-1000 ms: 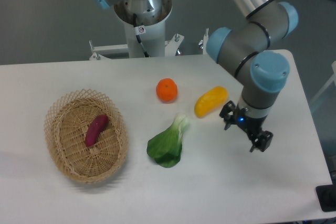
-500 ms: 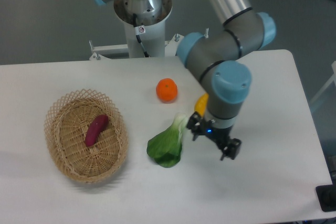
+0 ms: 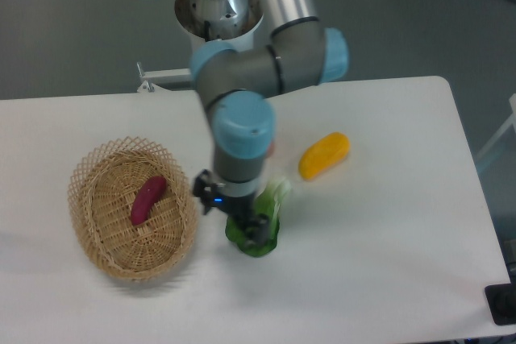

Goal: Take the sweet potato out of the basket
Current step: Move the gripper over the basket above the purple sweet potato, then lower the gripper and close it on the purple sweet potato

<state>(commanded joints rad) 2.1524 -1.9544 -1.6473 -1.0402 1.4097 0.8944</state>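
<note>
Camera view: my pincer (image 3: 230,213) hangs just right of basket (image 3: 97,235), over leafy green (image 3: 272,199), jaws parted, holding nothing. Sweet potato (image 3: 147,199) lies slanted on basket floor, untouched. Yellow fruit (image 3: 324,155) well right of basket on white surface (image 3: 387,263).

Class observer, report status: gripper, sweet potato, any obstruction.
Gripper open, empty, over the bok choy. Sweet potato lying in basket, untouched. Basket's near rim sits between gripper and potato.

no readable text, labels or numbers
</note>
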